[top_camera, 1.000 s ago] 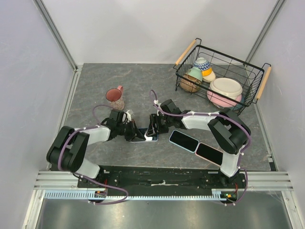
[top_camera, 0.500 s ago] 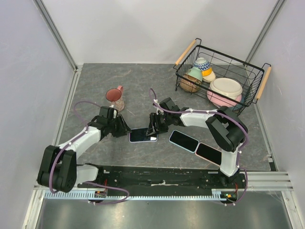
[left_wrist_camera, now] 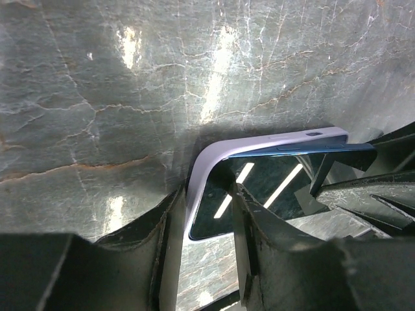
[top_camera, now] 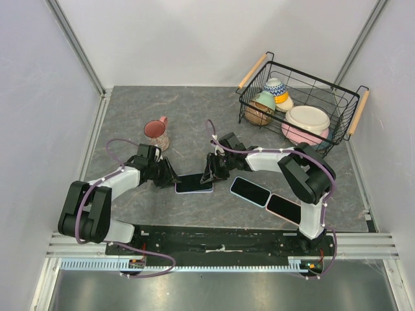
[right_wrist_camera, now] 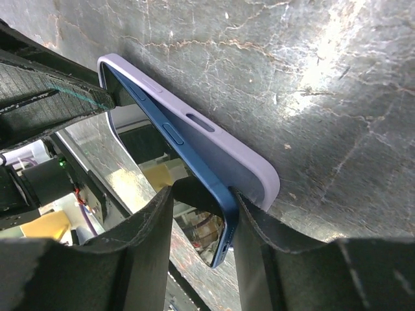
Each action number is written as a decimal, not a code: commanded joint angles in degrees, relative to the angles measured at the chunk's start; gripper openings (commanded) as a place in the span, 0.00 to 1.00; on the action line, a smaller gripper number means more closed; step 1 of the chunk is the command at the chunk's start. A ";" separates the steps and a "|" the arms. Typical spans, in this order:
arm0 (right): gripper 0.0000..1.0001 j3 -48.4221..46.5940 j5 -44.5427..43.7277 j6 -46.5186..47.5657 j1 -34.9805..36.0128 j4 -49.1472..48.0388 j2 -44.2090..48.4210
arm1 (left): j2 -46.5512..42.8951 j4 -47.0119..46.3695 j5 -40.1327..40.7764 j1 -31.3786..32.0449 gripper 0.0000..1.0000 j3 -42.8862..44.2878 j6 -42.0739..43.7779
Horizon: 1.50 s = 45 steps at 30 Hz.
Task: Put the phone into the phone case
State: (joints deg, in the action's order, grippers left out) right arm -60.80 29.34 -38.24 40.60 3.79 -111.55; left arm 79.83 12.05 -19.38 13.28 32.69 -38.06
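Two pincers meet at the phone (top_camera: 194, 184) near the middle of the tabletop (top_camera: 130, 110), one at each short end. The phone lies screen up in a lilac case (right_wrist_camera: 241, 163) but is not fully seated. In the right wrist view its blue side rides above the case wall at the near end and sinks level with the wall toward the far end.

At the phone's right end, the right pincer (top_camera: 209, 175) has its jaws partly open astride the raised end. The blue edge sits right against one finger (right_wrist_camera: 254, 249), while a gap shows between the screen and the other finger. Nothing is clamped.

At the left end, the left pincer (top_camera: 170, 181) also has its jaws partly open, straddling a rounded corner of the case. One finger (left_wrist_camera: 163, 243) is just outside the case wall and the other is over the glass. Whether either finger touches cannot be told, and the pincer holds nothing.

A second phone (top_camera: 249, 190) and a third phone (top_camera: 285, 208) lie side by side on the stone to the right of the cased phone, near the right arm's base. A pink mug (top_camera: 155, 133) stands behind the left pincer, apart from it. A wire basket (top_camera: 248, 109) with wooden handles sits in the far right corner and holds several bowls (top_camera: 308, 120).
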 commanded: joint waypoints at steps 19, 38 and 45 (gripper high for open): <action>0.13 2.61 -9.30 0.53 4.31 8.60 -11.76 | -7.04 7.37 7.86 7.37 0.33 7.92 3.88; 0.19 2.61 -8.87 1.58 4.49 9.83 -11.76 | 6.82 3.24 7.60 17.22 0.02 8.54 -0.52; 0.39 3.40 -9.83 4.22 4.58 14.48 -9.13 | 9.81 2.71 7.51 17.13 0.02 6.43 -1.75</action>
State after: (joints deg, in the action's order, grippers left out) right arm -62.89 33.36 -41.54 40.77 2.31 -114.74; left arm 84.84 15.70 -14.26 29.93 41.98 -38.30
